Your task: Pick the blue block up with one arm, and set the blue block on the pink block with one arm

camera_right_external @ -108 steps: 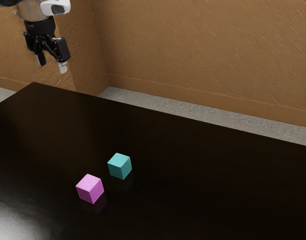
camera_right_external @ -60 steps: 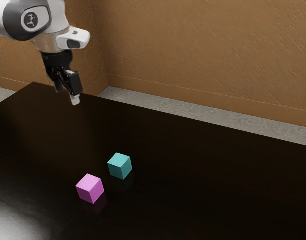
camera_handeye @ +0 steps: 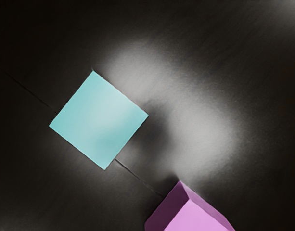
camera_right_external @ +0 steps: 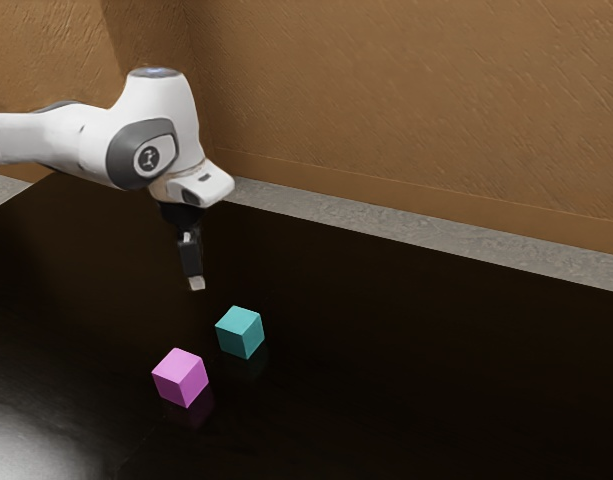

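A teal-blue block (camera_right_external: 239,332) rests on the black table (camera_right_external: 436,350), and a pink block (camera_right_external: 180,377) sits just beside it toward the exterior view's lower left, a small gap between them. My gripper (camera_right_external: 194,281) hangs above the table, up and to the exterior view's left of the blue block, pointing down, seen nearly edge-on with its fingers apart and nothing between them. In the wrist view the blue block (camera_handeye: 99,119) lies below my hand, with a corner of the pink block (camera_handeye: 190,214) close by.
A grey floor strip (camera_right_external: 406,225) and a brown wall (camera_right_external: 416,90) run behind the table's far edge. The dark tabletop stretches wide to the exterior view's right of the blocks.
My arm has swung down and to the exterior view's right, from high at the upper left to just above the table near the blue block. Both blocks have stayed put.
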Controlling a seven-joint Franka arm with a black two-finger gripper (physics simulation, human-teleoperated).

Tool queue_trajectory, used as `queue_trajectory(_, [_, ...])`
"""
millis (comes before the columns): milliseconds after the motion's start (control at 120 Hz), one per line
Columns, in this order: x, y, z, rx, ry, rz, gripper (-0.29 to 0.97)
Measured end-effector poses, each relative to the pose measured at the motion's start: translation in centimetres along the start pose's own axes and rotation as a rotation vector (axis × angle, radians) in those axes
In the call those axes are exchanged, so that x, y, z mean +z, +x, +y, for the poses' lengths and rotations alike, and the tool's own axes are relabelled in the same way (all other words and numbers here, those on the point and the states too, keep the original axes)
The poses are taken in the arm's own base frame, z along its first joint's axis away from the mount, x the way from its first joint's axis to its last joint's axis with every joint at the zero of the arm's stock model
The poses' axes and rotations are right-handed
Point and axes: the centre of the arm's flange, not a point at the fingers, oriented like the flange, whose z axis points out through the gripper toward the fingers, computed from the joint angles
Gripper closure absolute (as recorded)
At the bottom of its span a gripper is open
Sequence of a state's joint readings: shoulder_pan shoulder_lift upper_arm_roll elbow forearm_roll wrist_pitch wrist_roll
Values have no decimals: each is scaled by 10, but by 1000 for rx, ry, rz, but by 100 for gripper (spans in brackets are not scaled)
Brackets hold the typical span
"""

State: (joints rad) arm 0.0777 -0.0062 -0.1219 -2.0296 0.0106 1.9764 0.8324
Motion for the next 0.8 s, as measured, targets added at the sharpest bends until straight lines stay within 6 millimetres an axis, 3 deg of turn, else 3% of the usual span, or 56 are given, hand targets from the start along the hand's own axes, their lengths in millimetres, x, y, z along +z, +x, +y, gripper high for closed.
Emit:
queue_trajectory(117, [21, 13, -10, 131, 21, 30, 0])
queue_trajectory(258, [47, 35, -6, 292, 21, 33, 0])
queue_trajectory(442, [73, 48, -6, 457, 14, 37, 0])
queue_trajectory(600, [88, 48, -11, 541, 1, 59, 0])
queue_trajectory(800, [125, 40, -25, 589, -48, 76, 0])
